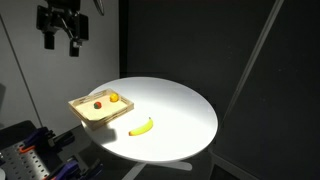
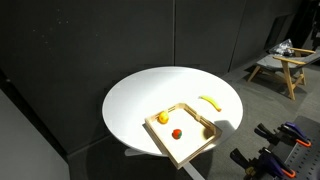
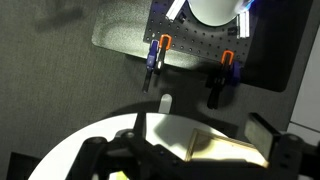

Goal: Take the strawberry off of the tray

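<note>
Stock as I see it from my station:

1. End effector [image 1: 62,45]. It hangs high over the far left of the scene in an exterior view, well apart from everything below. Its fingers stand spread wide, and I see nothing between them. In the wrist view only dark, blurred finger shapes cross the bottom of the picture.

2. Worktop [image 1: 175,110]. Round and white, lit against dark walls in both exterior views [image 2: 140,95].

3. Tray [image 1: 84,111]. Shallow, rectangular, light wood with low edges. It sits at the left rim of the worktop in an exterior view, and at the near rim, slightly overhanging, in an exterior view [image 2: 200,140]. I catch a pale wooden corner of it in the wrist view [image 3: 215,148].

4. Strawberry [image 1: 97,104]. Small and dark red, it lies on the tray floor, apart from the edges. It shows near the tray's middle in an exterior view [image 2: 177,133].

5. Orange fruit [image 1: 114,97]. Round and larger, also on the tray, near the strawberry but not touching it [image 2: 163,118].

6. Banana [image 1: 141,127]. Yellow, flat on the worktop just beside the tray, off it [image 2: 210,102].

7. Wooden chair [image 2: 280,65]. It stands at the far right, away from the worktop.

8. Two orange-tipped clamps [image 3: 155,55]. They sit on a dark perforated plate in the wrist view.
</note>
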Motion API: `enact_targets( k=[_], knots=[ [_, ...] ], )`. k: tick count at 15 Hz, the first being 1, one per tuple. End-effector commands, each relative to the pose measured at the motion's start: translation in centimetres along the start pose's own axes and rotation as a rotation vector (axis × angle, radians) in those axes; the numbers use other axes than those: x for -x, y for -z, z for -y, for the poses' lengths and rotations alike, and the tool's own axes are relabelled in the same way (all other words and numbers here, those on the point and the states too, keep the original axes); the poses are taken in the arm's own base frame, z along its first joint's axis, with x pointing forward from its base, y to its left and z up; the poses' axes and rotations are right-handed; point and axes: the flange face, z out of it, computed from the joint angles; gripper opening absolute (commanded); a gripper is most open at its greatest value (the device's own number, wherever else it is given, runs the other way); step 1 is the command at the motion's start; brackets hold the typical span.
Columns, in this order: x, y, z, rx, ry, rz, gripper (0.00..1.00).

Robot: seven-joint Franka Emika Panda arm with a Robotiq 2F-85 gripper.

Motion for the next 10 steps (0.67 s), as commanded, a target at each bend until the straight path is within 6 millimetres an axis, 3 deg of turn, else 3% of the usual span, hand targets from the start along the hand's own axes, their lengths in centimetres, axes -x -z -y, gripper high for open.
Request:
enact_targets(
  k=[1, 10],
  knots=[
    [-1.8, -1.4, 0.1, -0.006, 0.02, -0.023, 1.0],
    [-7.8, -6.4, 1.7, 0.025, 0.057, -0.059, 1.0]
  ],
)
